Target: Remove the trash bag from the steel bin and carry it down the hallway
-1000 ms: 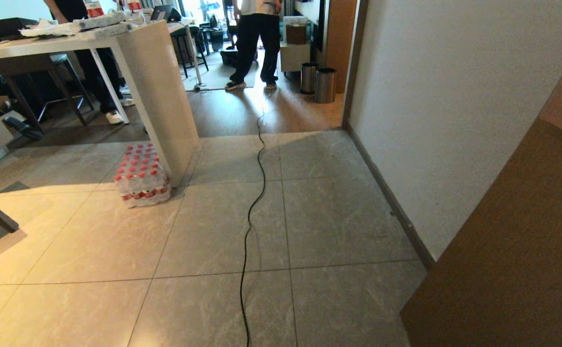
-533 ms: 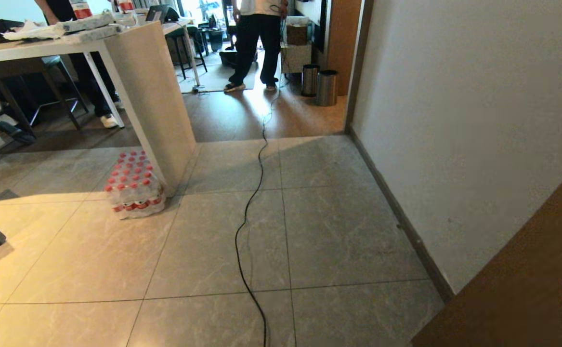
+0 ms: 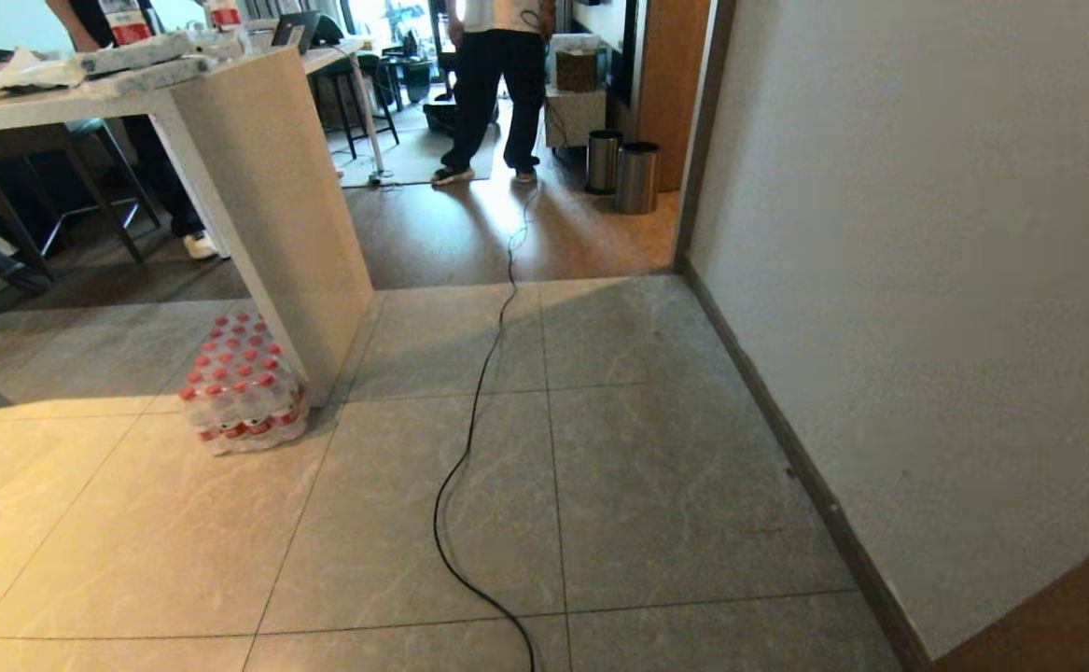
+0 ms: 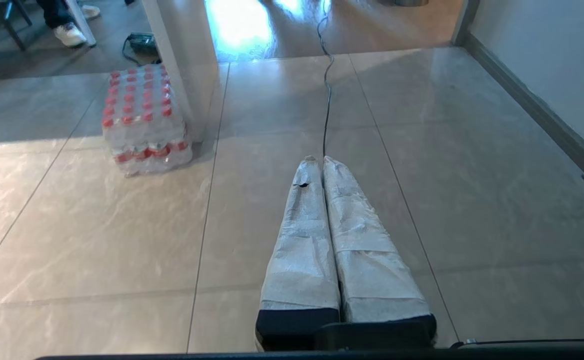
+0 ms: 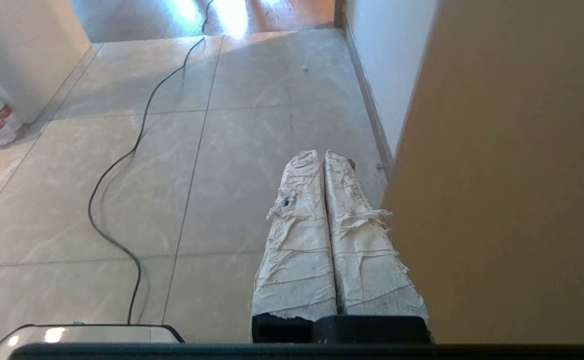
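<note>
Head view takes in the whole hallway: large grey-beige stone tiles running forward to a strip of brown wood floor, a pale wall with dark skirting on the right, a brown panel at the lower right corner. Neither arm appears there; only the wrist views show them. Left gripper hangs over the tiles, wrapped fingers pressed together, clenched on nothing. Right gripper likewise clenched and empty, its frayed wrapping close beside the brown panel. Far ahead on the wood floor, against the wooden door frame, stand two steel bins; the nearer steel bin is touching or just beside the other steel cylinder. They are too far off to tell what is in them, so the trash bag cannot be made out. A person's dark trouser legs stand left of the bins. A white table fills the left, with a shrink-wrapped pack of red-capped bottles on the tiles touching its end panel. A black cable snakes along the floor from the person toward the robot.
</note>
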Motion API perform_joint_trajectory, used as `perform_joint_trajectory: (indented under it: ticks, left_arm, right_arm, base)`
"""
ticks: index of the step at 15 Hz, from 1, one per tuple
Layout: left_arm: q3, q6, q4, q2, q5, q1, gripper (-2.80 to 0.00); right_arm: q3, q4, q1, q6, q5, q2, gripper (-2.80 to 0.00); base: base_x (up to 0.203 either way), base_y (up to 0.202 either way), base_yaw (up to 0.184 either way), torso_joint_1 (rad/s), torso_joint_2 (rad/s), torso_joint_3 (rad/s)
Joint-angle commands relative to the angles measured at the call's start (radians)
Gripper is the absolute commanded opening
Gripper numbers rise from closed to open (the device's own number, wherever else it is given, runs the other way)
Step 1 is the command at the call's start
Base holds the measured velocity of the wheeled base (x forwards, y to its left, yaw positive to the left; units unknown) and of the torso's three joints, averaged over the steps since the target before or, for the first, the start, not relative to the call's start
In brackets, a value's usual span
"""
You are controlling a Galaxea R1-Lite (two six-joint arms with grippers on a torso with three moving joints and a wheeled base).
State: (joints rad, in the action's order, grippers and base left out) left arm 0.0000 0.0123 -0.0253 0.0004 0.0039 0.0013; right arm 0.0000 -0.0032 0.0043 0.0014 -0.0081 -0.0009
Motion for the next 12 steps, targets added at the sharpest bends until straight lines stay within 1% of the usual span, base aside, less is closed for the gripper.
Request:
perform_joint_trajectory:
  ticks: [1, 12]
  left_arm:
    - [0.011, 0.001, 0.001, 0.0, 0.001, 0.0, -2.8]
    - [0.011, 0.001, 0.001, 0.0, 0.001, 0.0, -2.8]
  right_arm:
    - [0.0, 0.0, 0.001, 0.0, 0.0, 0.001, -2.8]
    - [0.0, -0.001, 0.0, 0.0, 0.0, 0.001, -2.8]
  base:
    - [0.186, 0.0, -0.001, 0.002, 0.0, 0.002]
    - [0.183, 0.0, 0.001, 0.003, 0.0, 0.003]
